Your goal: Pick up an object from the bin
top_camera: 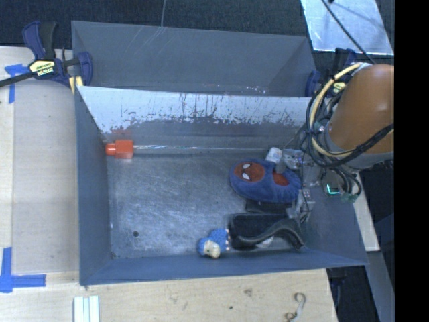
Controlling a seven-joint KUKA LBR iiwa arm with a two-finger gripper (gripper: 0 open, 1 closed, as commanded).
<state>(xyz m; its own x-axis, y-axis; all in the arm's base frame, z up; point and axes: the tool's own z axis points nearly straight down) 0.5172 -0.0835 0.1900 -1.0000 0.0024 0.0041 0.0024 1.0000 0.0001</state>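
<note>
My gripper (301, 201) is low in the bin's right side, against the right end of a blue plush thing (260, 184) with red patches on top. Just below it lies a black curved thing (265, 232) along the front wall. A small blue and cream toy figure (212, 244) rests at the black thing's left end. Part of the blue plush thing's right end is hidden behind the gripper.
A clear tube with an orange cap (120, 149) lies along the back wall, its cap in the far left corner. The arm with its orange cover and cables hangs over the bin's right rim. The left and middle floor is bare metal.
</note>
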